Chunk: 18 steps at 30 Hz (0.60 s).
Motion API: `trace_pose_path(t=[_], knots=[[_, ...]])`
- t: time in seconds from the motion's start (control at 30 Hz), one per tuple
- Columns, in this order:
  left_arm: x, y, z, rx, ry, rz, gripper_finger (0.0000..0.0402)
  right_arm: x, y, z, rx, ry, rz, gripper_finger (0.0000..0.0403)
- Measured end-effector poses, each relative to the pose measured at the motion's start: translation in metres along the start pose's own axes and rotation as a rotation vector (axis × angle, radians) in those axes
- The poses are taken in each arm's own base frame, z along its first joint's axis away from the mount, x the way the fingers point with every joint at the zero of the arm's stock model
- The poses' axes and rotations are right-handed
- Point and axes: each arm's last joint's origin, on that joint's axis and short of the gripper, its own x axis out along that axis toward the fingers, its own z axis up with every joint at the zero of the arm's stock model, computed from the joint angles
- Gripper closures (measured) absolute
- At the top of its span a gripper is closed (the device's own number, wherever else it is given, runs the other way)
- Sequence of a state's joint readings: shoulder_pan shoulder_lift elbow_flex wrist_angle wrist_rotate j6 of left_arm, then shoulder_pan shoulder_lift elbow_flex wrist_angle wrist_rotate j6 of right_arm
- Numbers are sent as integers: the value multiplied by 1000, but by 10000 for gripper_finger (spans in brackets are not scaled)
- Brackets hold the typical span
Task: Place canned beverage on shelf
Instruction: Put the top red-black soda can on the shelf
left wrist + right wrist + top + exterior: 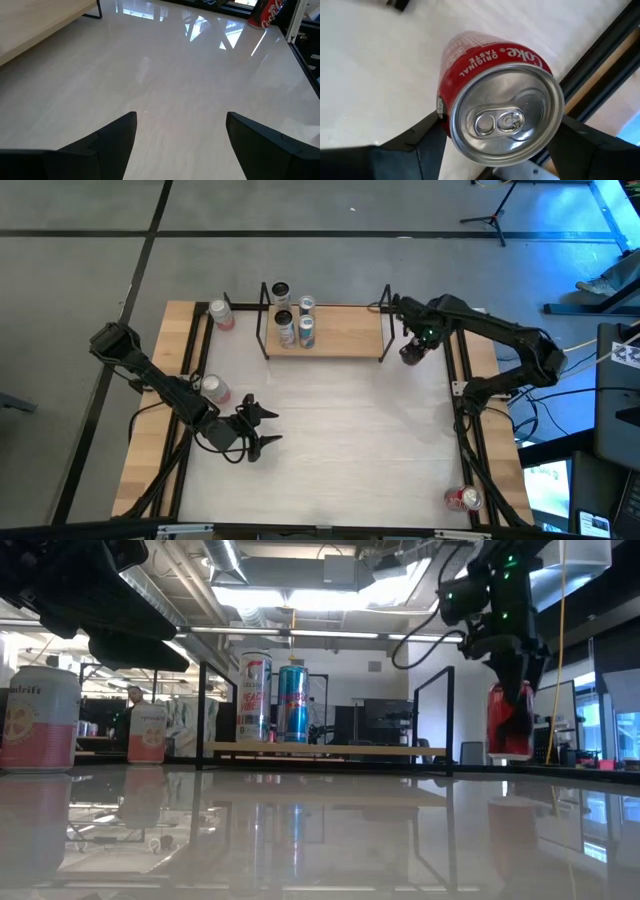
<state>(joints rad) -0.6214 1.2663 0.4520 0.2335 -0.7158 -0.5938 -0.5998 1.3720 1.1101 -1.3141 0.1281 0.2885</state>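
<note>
A red cola can [500, 105] stands upright between the fingers of my right gripper [412, 352], just right of the shelf's right end and beside the table's right rail. The low view shows this can [510, 720] under the gripper [508, 690]. The shelf [345, 340] is a light-wood board on a black wire frame at the far middle. Several cans [296, 320] stand on its left part, and its right part is bare. My left gripper [258, 428] waits open over the left middle of the table, with nothing between its fingers [115, 140]. My right gripper pinches the red can by its upper wall [445, 117], just under the rim, one finger [422, 142] on each of two opposite sides. The fingers come from above, pointing down. The can is upright, top up, and looks just clear of the table.
A pink-and-white can [221, 313] stands at the far left, and another [213, 388] beside my left arm. A red can [463, 498] stands near the front right corner. Black rails [462, 410] run along the table's sides. The middle of the white top [340, 440] is bare.
</note>
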Motion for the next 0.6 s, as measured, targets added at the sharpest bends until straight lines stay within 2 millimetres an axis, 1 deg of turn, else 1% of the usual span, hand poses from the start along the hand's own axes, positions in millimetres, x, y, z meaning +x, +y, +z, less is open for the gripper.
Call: trace_pose_path(t=[0.13, 0.27, 0.43, 0.6], knots=[[0, 0, 0, -1, 0, -1, 105, -6, 20, -15, -56, 21, -9, 128], [0, 0, 0, -3, -2, -2, 105, -11, 45, -28, -114, -1, 13, 127], [0, 0, 1, -5, -4, -5, 105, -15, 77, -44, -199, -51, 41, 127], [0, -1, 1, -9, -7, -8, 105, -19, 105, -57, -284, -143, 113, 127]])
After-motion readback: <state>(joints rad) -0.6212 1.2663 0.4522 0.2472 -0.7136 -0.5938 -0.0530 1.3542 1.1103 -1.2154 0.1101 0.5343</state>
